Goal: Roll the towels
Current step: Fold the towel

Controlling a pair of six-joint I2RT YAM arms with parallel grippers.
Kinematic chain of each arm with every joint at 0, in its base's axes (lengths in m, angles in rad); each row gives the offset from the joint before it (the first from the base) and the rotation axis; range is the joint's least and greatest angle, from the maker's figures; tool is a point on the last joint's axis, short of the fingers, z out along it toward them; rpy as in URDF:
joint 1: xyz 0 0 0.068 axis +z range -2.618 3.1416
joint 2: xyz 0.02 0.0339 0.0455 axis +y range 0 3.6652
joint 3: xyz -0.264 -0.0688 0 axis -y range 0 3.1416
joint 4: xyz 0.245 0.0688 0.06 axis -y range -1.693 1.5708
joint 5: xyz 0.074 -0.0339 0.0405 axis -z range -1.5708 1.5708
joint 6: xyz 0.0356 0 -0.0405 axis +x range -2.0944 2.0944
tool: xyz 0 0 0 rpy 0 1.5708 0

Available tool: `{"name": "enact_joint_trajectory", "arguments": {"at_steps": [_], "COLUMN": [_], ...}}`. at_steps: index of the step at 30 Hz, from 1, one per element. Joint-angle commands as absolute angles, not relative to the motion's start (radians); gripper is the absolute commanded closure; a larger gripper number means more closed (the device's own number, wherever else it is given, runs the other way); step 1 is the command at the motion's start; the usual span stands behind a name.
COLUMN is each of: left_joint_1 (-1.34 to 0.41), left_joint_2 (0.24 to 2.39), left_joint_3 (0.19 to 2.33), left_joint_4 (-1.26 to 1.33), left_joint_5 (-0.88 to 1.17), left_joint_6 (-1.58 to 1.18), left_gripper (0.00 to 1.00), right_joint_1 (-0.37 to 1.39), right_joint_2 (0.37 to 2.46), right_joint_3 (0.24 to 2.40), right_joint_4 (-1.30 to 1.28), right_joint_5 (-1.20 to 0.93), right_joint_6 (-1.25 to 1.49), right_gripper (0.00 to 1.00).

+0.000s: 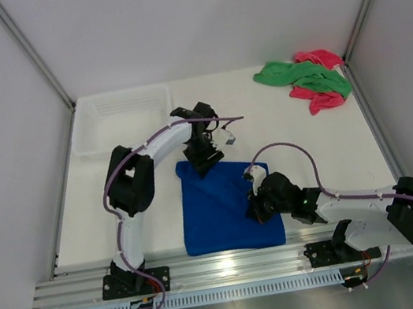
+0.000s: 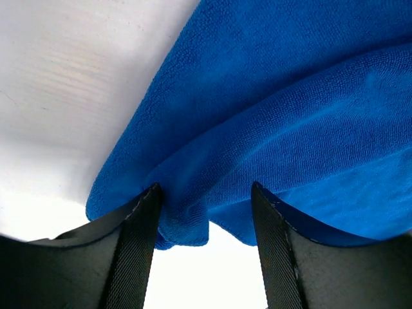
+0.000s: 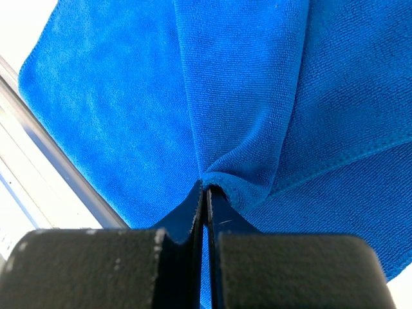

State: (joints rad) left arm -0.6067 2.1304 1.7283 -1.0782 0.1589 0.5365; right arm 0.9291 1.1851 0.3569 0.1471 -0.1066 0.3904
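My right gripper (image 3: 205,188) pinches a fold of the blue towel (image 1: 216,217) tight. My left gripper (image 2: 205,193) stands spread apart, with the towel's far corner between its fingers.

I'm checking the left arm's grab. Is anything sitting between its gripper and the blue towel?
Nothing visible does. The left gripper straddles the far-left corner of the blue towel with jaws open, and the cloth lies directly between them. The right gripper is pinched shut on a fold in from the towel's right edge.
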Motion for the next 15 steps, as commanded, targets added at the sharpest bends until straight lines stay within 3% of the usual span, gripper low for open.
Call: {"name": "enact_joint_trajectory", "arguments": {"at_steps": [1,4,6,10,15], "left_joint_1": [-0.595,-0.595,-0.594,-0.586,-0.568], "left_joint_2": [2.105,2.103,2.103,2.097,2.008], "left_joint_3": [1.744,1.753,1.744,1.714,1.663], "left_joint_4": [-1.092,-1.097,-1.097,-1.078,-0.987], "left_joint_5": [0.159,0.230,0.250,0.249,0.241], "left_joint_6": [0.517,0.514,0.514,0.515,0.497], "left_gripper": [0.39,0.46,0.56,0.99,0.99], "right_joint_1": [0.920,0.913,0.908,0.861,0.763], "right_joint_2": [1.166,1.163,1.157,1.126,1.077], "right_joint_3": [0.347,0.347,0.344,0.347,0.388], "right_joint_4": [0.172,0.160,0.156,0.147,0.097], "right_joint_5": [-0.078,-0.074,-0.077,-0.098,-0.106], "right_joint_6": [0.388,0.385,0.387,0.393,0.384], "right_gripper": [1.00,1.00,1.00,1.00,1.00]}}
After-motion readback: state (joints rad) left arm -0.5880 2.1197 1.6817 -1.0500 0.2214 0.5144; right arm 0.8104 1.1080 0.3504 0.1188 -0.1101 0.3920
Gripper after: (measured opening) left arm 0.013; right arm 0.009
